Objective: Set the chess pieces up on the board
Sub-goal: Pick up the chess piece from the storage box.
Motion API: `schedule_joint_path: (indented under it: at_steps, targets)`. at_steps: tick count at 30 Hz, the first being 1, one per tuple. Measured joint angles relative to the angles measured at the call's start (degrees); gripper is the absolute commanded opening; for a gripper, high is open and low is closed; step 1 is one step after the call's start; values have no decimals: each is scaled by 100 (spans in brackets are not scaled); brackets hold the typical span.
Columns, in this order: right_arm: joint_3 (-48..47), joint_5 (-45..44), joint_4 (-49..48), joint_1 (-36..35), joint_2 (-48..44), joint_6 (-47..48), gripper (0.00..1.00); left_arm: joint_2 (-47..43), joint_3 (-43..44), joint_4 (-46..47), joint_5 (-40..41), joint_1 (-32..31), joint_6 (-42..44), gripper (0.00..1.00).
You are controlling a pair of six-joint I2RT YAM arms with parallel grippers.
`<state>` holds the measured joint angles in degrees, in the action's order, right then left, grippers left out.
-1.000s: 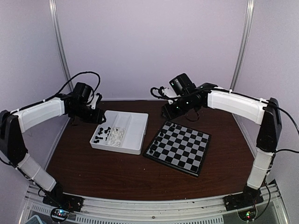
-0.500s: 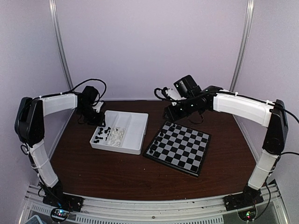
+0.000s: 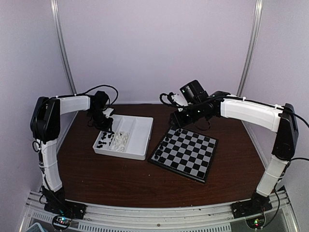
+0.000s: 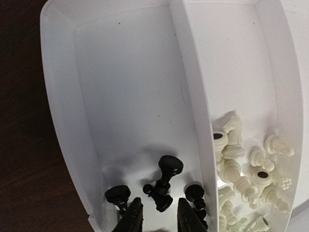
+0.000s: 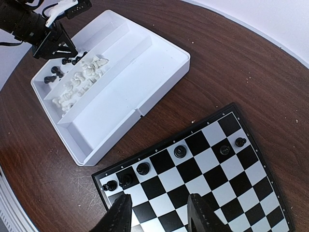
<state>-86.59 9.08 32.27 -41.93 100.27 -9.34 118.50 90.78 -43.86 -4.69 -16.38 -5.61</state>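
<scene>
Board (image 3: 184, 153): flat square, black and pale grey squares, thin black rim. It lies on the dark brown surface (image 3: 120, 181), just right of the white divided tray (image 3: 120, 153) and turned at an angle to it.

Chess pieces: tiny plastic. The black ones (image 4: 164, 183) are in the tray's outer lane and the white ones (image 4: 246, 169) are heaped in the next lane, mostly lying on their sides.

Top view shows both arms reaching in, but the pieces are only specks there.

Right wrist view resolves six black pieces (image 5: 180, 151) standing on board (image 5: 212, 174) squares along the tray-side rows. It also catches the left arm at the tray's (image 5: 159, 63) far end.

Both wrist views show the individual pieces in the two lanes.

Left tool (image 4: 159, 205): fingertips narrowly apart in the black lane, with the base of a lying black piece between them. No contact visible.

Right tool (image 5: 158, 205): fingers apart, hovering by the board's back corner.
</scene>
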Motion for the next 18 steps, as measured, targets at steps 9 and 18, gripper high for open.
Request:
schedule_joint_path:
  at_steps: [9, 18]
  targets:
    - [2, 0, -11, 0, 0, 9, 42, 278, 247, -127, -9, 0, 114, 28]
    - [2, -2, -24, 0, 0, 15, 42, 643, 590, -149, -9, -13, 177, 26]
